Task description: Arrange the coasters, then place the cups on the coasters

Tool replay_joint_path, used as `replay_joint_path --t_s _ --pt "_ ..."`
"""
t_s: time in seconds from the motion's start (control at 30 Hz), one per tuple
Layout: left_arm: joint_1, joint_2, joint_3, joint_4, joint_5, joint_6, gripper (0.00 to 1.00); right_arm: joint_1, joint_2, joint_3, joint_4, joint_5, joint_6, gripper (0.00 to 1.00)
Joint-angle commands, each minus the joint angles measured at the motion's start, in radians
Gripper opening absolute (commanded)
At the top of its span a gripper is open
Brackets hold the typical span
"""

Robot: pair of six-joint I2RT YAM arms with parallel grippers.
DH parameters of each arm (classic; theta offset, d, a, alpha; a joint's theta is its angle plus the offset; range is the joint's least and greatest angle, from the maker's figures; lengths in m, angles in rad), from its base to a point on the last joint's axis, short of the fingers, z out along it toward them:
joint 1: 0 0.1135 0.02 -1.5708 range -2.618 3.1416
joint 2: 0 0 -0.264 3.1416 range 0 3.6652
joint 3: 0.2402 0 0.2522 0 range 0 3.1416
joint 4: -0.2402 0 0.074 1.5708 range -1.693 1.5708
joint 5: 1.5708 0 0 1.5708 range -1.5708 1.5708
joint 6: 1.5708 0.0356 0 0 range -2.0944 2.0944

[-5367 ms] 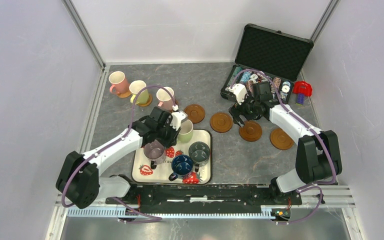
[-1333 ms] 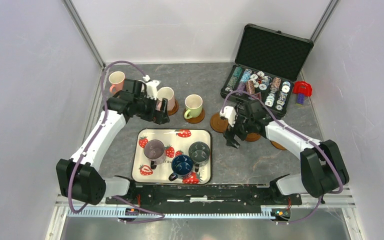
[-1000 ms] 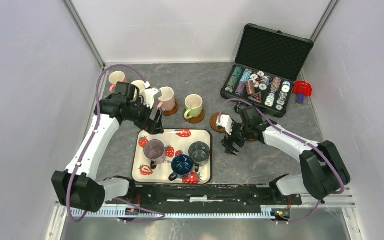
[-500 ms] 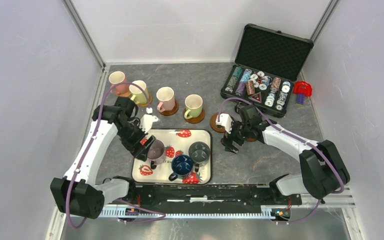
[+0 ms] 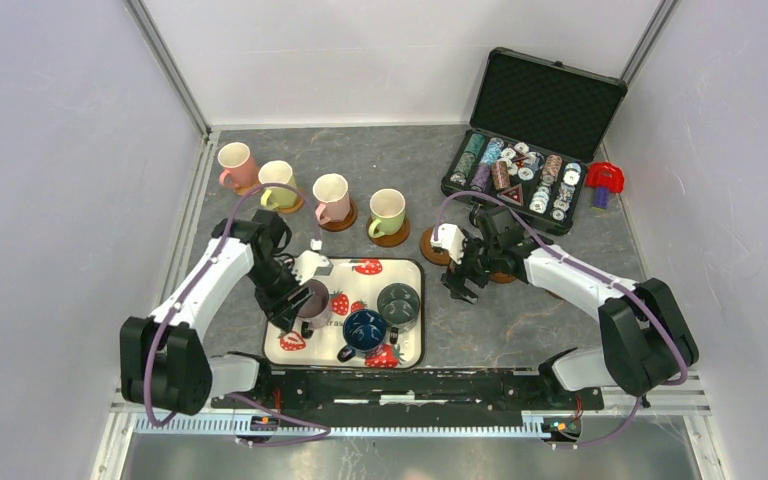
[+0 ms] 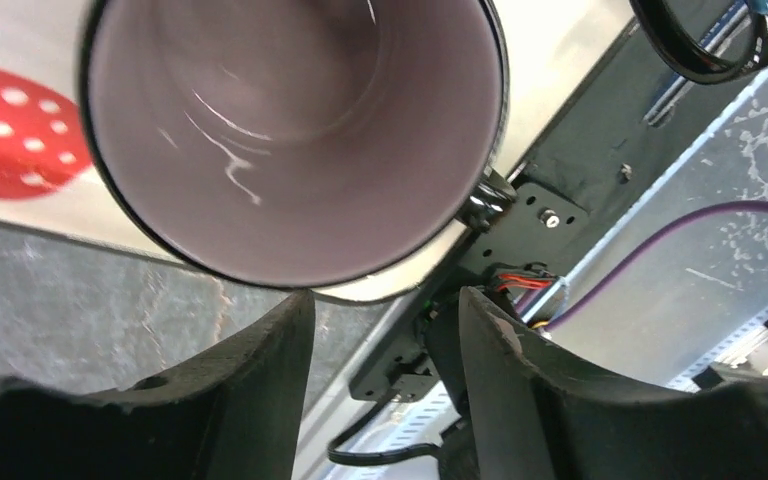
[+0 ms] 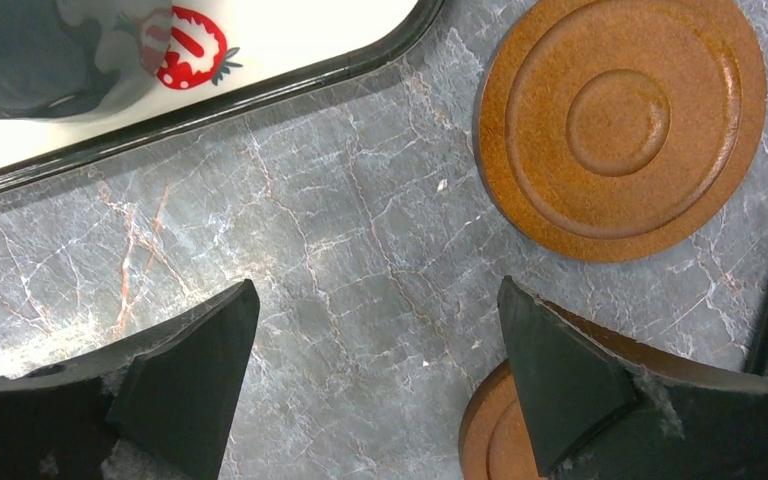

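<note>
We looked down between the spread fingers [image 7: 185, 385] of the right gripper [image 7: 375, 290], whose jaws stood wide apart with nothing between them. Below lay the grey marbled table [image 7: 360, 220]. At the upper right sat an orange-brown coaster [image 7: 620, 125], flat on the stone, its raised rings plain to see. A second coaster [image 7: 495, 430] showed at the bottom edge, partly hidden behind one finger; the two were near each other but apart. At the upper left ran the rounded corner of a white tray [image 7: 290, 40] with a dark rim, and on it we saw a red strawberry print [image 7: 182, 45]. A blurred dark grey shape [image 7: 20, 60] stood on the tray.
</note>
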Motion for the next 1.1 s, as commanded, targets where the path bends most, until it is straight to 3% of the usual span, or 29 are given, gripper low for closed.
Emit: replay_joint_path --t_s 0.0,0.27,0.43,0.73,0.83,1.07 --pt "-0.004 0.062 0.012 0.153 0.049 0.118 0.59 0.004 -0.030 0.044 -0.023 0.028 -0.021 0.97" --pt "-0.017 0.205 0.123 0.331 0.091 0.065 0.50 0.002 -0.061 0.028 -0.038 0.054 -0.022 0.97" --pt "-0.039 0.252 0.181 0.378 0.103 -0.056 0.50 -0.003 -0.069 0.025 -0.024 0.069 -0.003 0.98" --pt "0.033 0.027 0.142 0.138 0.112 -0.003 0.69 -0.023 -0.073 0.029 -0.006 0.082 0.030 0.98" --pt "0.005 -0.019 0.115 0.174 0.079 -0.097 0.75 -0.023 -0.065 0.034 -0.003 0.090 0.044 0.98" --pt "-0.109 -0.054 0.013 0.344 -0.087 -0.330 0.74 -0.067 -0.053 0.093 -0.021 0.127 0.110 0.98"
